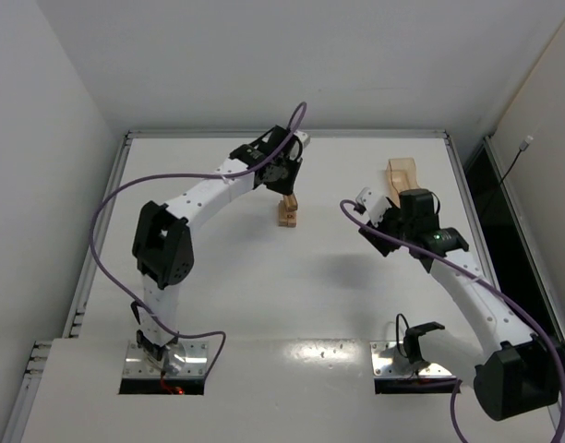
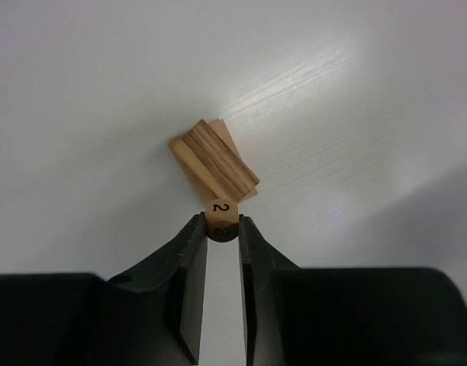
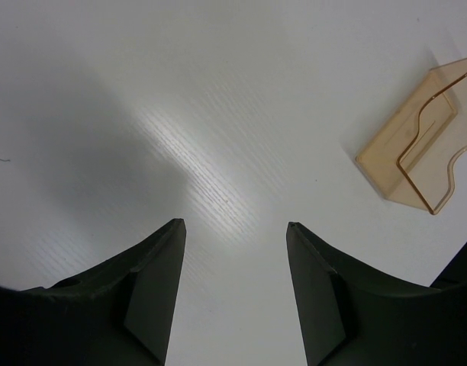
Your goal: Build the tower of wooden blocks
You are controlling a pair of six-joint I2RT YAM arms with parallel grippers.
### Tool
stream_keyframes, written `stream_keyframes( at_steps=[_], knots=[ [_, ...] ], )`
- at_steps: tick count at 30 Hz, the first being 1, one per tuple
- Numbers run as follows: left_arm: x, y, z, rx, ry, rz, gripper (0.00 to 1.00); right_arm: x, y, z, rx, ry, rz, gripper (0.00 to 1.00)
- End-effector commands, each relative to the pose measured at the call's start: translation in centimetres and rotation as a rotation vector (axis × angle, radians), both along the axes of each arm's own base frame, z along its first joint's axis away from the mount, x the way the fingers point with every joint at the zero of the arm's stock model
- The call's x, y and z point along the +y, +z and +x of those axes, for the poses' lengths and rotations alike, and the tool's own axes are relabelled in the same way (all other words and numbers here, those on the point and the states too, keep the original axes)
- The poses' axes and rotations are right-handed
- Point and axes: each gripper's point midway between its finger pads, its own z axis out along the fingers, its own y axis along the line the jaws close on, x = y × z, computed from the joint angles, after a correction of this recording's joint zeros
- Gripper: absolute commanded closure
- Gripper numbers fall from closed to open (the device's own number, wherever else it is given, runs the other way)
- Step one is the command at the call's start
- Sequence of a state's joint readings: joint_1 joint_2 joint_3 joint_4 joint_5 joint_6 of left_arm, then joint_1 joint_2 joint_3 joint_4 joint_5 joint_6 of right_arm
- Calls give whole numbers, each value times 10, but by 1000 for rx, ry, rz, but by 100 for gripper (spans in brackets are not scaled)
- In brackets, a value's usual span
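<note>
Left hand [image 2: 222,229] pinches the small light-brown wooden cylinder marked 2 [image 2: 221,216] across its curved sides, just beside the stacked light-brown wooden planks [image 2: 214,160] on the white bench [image 2: 355,91]; right hand [image 3: 235,225] stands spread, empty; cylinder judged light, stiff, smooth, liable to roll.

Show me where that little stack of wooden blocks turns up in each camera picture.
Top view: the wooden blocks lie just above centre, under the left gripper.
Left wrist view: wooden blocks at centre, just beyond the round block that gripper pinches.
Right wrist view: not in it.
Shared landmark: the white table, in all three.
</note>
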State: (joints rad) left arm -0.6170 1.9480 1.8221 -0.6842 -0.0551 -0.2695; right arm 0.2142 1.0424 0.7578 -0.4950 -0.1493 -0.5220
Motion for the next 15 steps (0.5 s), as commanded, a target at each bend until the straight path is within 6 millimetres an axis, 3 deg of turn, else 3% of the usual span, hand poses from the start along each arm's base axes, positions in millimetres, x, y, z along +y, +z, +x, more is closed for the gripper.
stream_keyframes(
  at_steps=[1,8,15],
  knots=[
    [-15,17,-3,13,-81,-50,100,4,17,12,-44,-1,45,47],
    [-14,19,16,22,-90,-86,100,5,15,12,-30,-3,61,47],
    [-11,2,22,61,-94,-79,100,7,16,14,-28,4,68,47]
  ],
)
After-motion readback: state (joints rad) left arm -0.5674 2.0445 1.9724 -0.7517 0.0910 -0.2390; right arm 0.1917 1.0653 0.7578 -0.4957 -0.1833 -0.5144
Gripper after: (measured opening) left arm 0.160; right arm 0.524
